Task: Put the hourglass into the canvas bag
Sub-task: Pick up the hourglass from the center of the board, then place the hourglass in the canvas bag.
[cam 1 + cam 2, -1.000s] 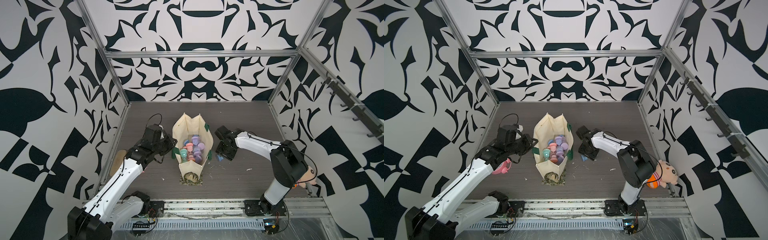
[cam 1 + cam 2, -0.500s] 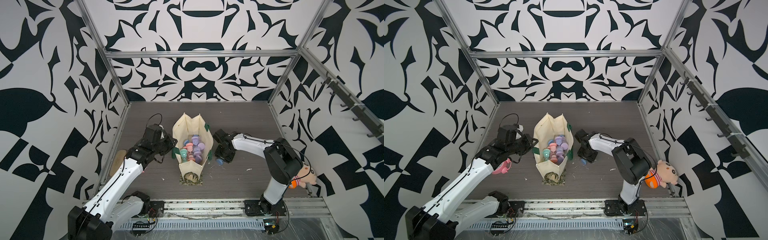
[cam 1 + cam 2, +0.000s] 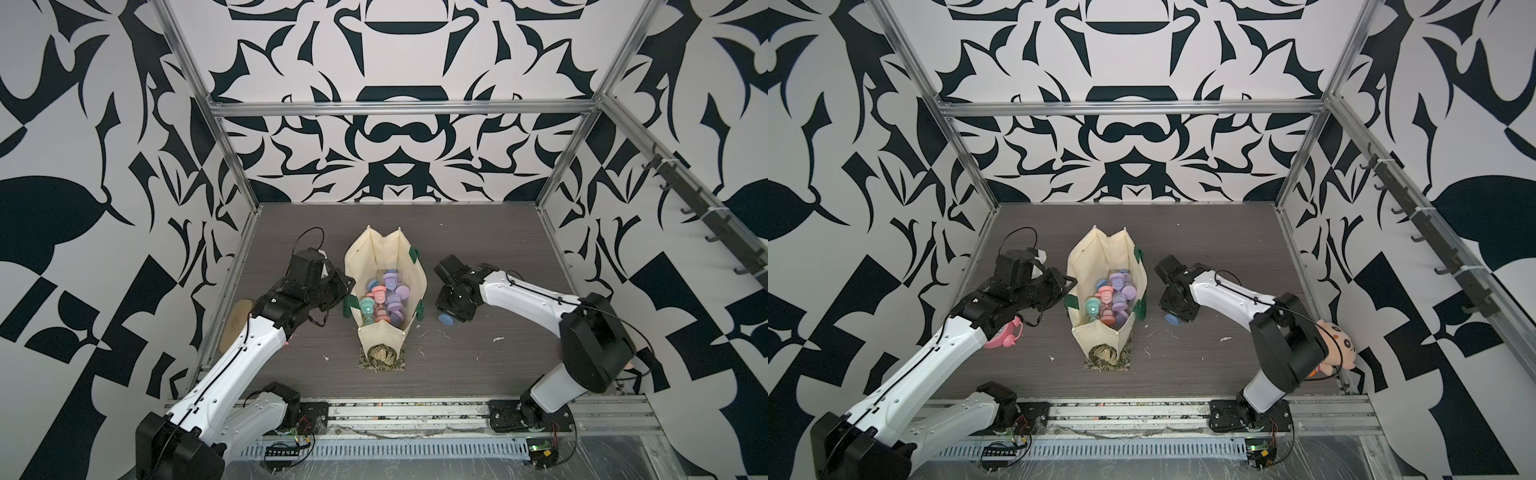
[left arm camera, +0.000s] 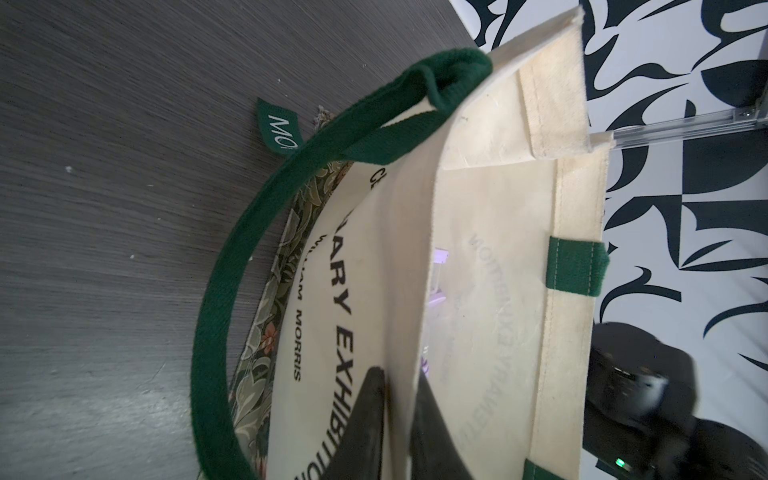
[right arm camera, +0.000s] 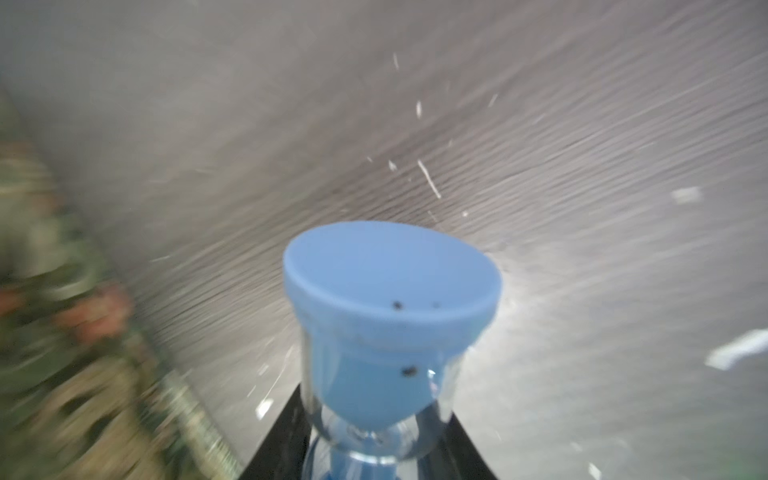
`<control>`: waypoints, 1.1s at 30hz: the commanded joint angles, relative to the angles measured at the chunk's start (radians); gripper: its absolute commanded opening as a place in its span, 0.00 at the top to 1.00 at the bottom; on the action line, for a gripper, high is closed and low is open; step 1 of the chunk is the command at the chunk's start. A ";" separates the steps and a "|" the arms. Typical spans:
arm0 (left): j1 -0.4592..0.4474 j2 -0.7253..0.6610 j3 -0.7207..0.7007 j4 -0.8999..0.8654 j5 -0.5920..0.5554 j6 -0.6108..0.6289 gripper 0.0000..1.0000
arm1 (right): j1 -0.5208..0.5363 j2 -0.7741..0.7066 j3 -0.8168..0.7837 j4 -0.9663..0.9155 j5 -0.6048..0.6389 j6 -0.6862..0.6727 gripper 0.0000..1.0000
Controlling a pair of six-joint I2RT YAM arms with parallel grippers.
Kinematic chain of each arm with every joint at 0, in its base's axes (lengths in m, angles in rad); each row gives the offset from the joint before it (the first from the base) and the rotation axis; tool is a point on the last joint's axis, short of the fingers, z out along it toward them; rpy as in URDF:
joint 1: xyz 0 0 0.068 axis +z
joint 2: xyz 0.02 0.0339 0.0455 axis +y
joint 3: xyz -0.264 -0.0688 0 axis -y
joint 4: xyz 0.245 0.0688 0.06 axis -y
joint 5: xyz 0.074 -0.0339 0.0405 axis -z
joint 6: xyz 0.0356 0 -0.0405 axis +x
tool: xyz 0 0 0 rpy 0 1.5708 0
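Observation:
The cream canvas bag with dark green handles stands open mid-table, and several pastel hourglasses lie inside it. My left gripper is shut on the bag's left rim, one finger inside the cloth and one outside. Just right of the bag, low over the table, my right gripper is shut on the waist of a blue hourglass. The hourglass's blue end cap is tilted toward the wrist camera.
A floral patterned cloth lies at the bag's front end. A pink alarm clock sits under my left arm. A plush doll lies by the right wall. A tan oval piece lies by the left rail. White crumbs dot the table.
My right gripper has come down beside the bag and closed on the blue hourglass, and its wrist view is blurred by motion. My left gripper still pinches the bag rim.

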 commanded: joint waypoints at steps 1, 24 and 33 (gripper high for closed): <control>0.002 -0.016 0.000 -0.009 -0.002 0.002 0.81 | -0.002 -0.112 0.144 -0.112 0.100 -0.109 0.84; 0.002 -0.022 0.019 -0.018 -0.008 -0.002 0.81 | 0.443 0.106 0.715 -0.256 0.192 -0.297 0.86; 0.002 -0.015 0.013 -0.007 -0.002 -0.002 0.82 | 0.442 0.241 0.707 -0.306 0.121 -0.260 0.87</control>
